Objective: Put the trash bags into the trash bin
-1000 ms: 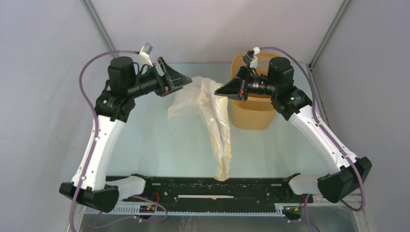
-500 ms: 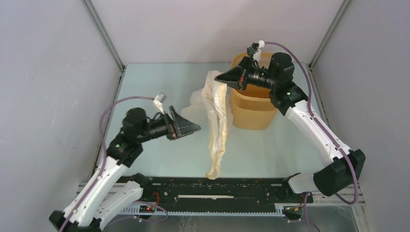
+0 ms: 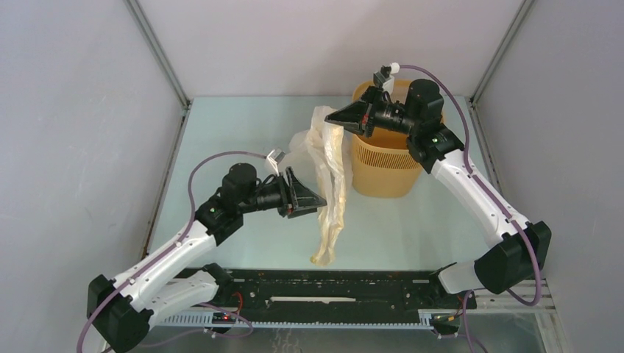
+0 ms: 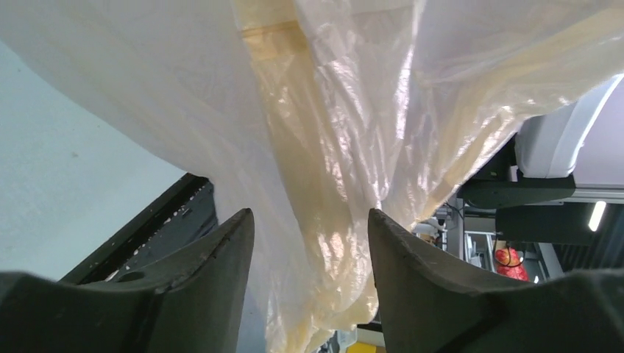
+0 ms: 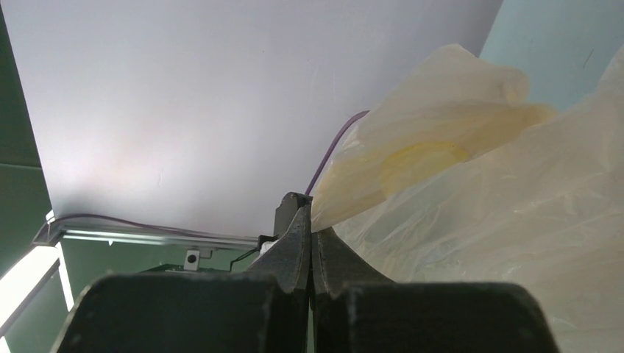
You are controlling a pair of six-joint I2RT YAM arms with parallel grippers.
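Note:
The trash bags (image 3: 329,184) are a long bundle of translucent cream film. My right gripper (image 3: 329,118) is shut on their top end and holds it up beside the rim of the orange mesh trash bin (image 3: 383,169). The bundle hangs down to the table near the front rail. In the right wrist view the film bunches out of the shut right gripper (image 5: 310,219). My left gripper (image 3: 321,201) is at the middle of the bundle. In the left wrist view the left gripper (image 4: 307,224) stands open, with the bags (image 4: 331,132) hanging between its fingers (image 4: 228,250).
The bin stands at the back right of the pale green table (image 3: 235,132). A black rail (image 3: 331,283) runs along the near edge. Grey walls (image 3: 81,110) close in the left, right and back.
My left arm has swung down from the back left to the bundle's middle, and its jaws are narrower than before. My right gripper still holds the top of the bags beside the bin's rim.

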